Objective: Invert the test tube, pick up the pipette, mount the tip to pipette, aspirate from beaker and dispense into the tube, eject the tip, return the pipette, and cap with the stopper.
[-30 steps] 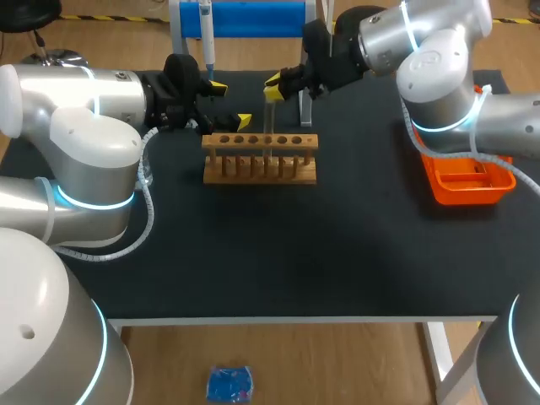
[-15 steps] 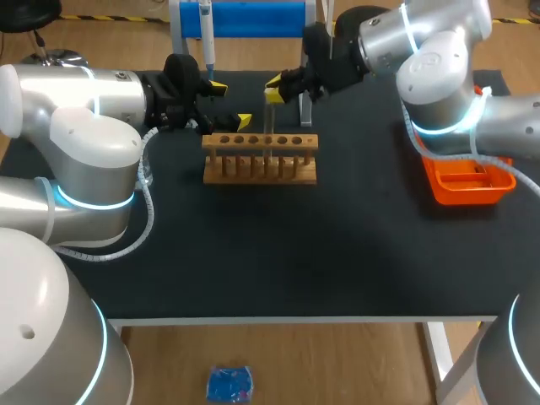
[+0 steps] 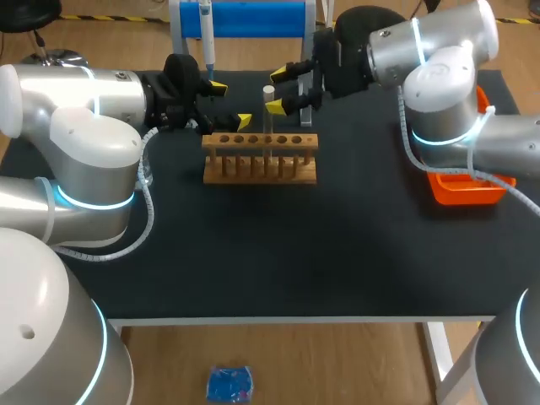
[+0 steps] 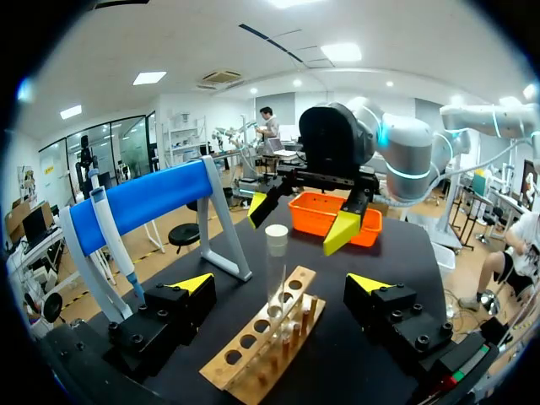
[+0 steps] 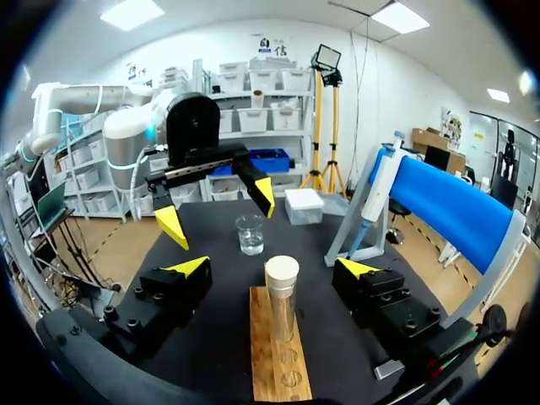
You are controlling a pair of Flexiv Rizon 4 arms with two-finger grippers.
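Test tube (image 3: 268, 118) upright in rack (image 3: 260, 169), untouched between spread fingers of right gripper (image 3: 279, 89)

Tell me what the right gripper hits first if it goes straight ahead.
Most likely the test tube, upright in the wooden rack: it stands straight ahead of the right gripper, in line with the gap between its open fingers. How close is hard to judge.

There is one test tube (image 3: 268, 114), one wooden rack (image 3: 260, 160), one pipette (image 3: 205, 34), one blue stand (image 3: 253, 17), one beaker (image 5: 250, 234), one white box (image 5: 304, 205) and one orange tray (image 3: 462, 187). There are two grippers, the left gripper (image 3: 231, 104) and the right gripper (image 3: 277, 90). The rack seems to have six holes, though that count is unsure.
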